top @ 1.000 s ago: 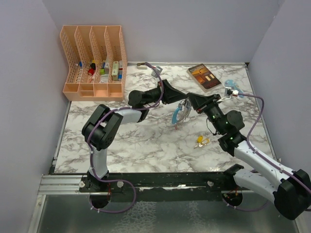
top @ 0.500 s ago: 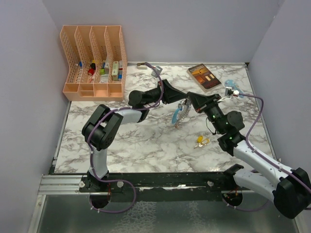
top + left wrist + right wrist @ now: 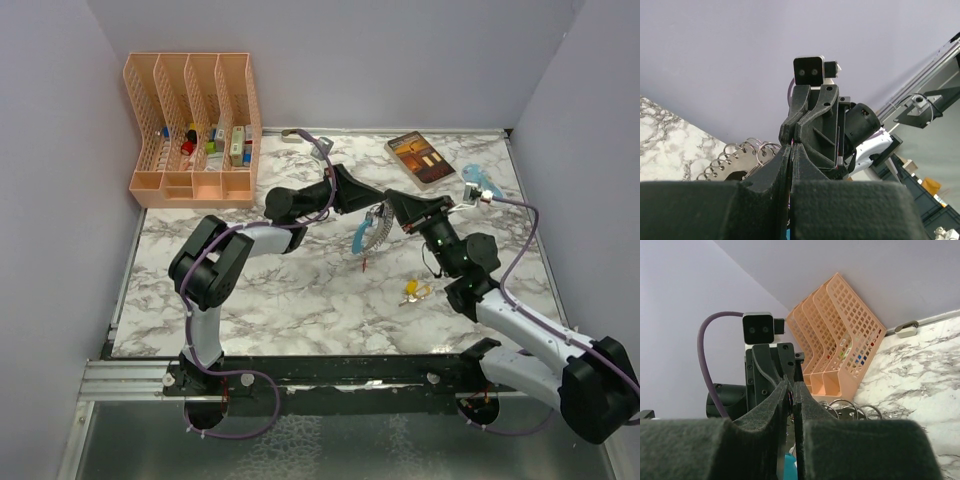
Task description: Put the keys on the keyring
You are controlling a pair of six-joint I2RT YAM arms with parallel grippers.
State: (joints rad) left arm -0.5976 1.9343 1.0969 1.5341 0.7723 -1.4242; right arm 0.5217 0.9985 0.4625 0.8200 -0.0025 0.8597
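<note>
L & R jaws both pinched nearly closed, tip to tip, each nipping the keyring (image 3: 366, 233) mid-air over mid-bench (image 3: 280, 290). Its wire loops show just under my tips in both wrist views, and the blue piece (image 3: 357, 238) dangles below. Progress, as I judge it: ring's up and braced, but a yellow-headed key (image 3: 413, 291) lies loose on the bench, not threaded yet. Vs 1 s ago: R arm (image 3: 466, 270) shifted slightly left, bunch barely moved, key untouched.

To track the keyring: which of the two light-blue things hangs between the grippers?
The curved piece on the keyring, above the table's middle; the other light-blue thing lies apart, near the far right edge.
</note>
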